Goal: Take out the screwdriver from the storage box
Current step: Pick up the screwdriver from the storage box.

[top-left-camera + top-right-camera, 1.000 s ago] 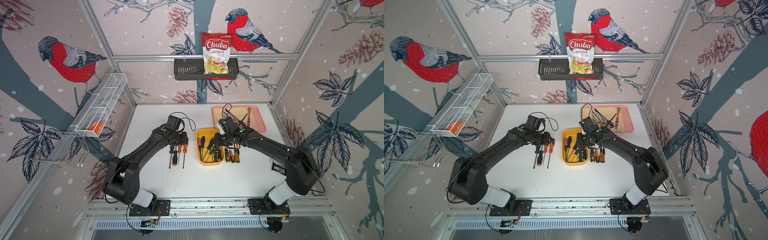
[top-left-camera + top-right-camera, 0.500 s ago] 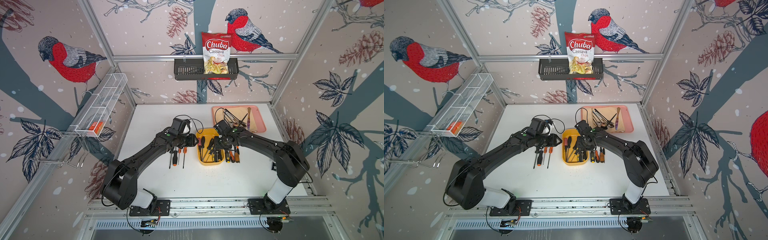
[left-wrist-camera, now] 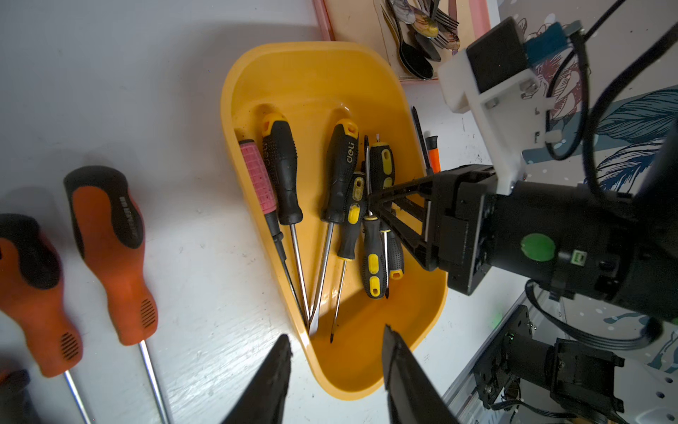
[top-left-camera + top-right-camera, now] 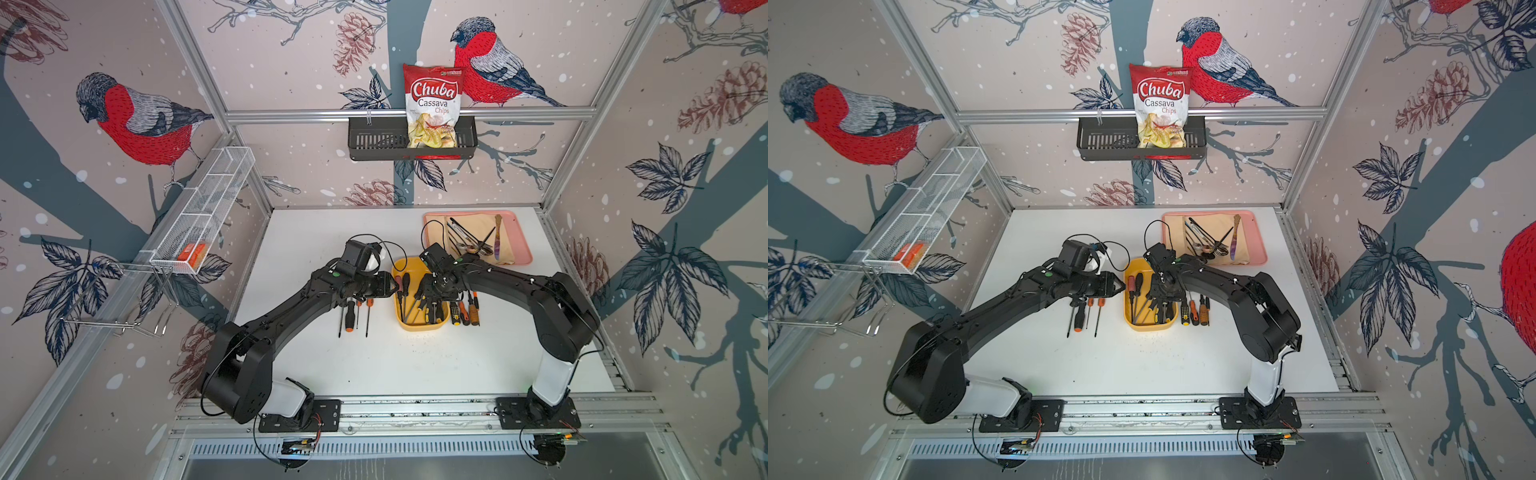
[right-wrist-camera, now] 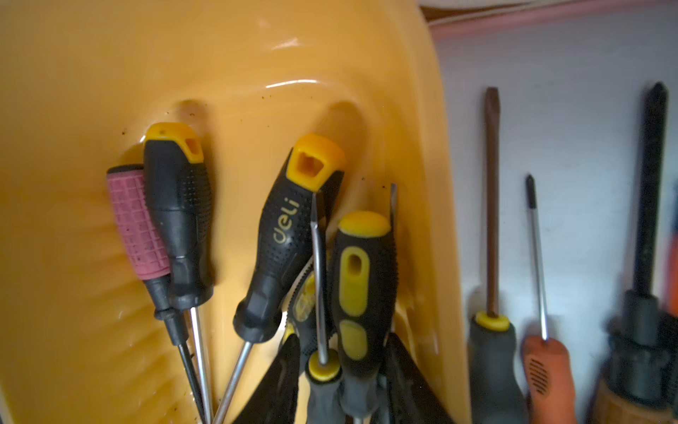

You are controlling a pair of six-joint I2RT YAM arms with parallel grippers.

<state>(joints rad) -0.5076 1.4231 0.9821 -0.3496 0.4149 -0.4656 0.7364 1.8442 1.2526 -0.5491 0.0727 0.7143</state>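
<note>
Part done: drivers [image 4: 350, 318] were laid at 9 and 3 o'clock of box [image 3: 312, 80]; several were left inside. R claw [image 3: 376, 206] was set narrow astride a black-yellow driver [image 5: 363, 279] (clamped? not discernible). L claw [image 3: 335, 334] was held apart, empty, at 9 o'clock rim.

Even, diffuse overhead light fills the booth, leaving the white table [image 4: 415, 365] bright and the shadows on it faint in both top views, where the wide lens splays the metal frame posts [image 4: 195, 62] outward toward the edges. In the left wrist view, a hard-edged shadow cuts across the floor of the yellow tub [image 3: 312, 73], and soft grey ones lie beside the orange-handled screwdrivers [image 3: 110, 249]. The right wrist view is warmer and dimmer. Glare streaks the tub wall, the black-and-yellow screwdriver [image 5: 361, 279] at centre is fairly sharp, and the loose tools [image 5: 649, 220] at the frame's edge go soft and smeared.
</note>
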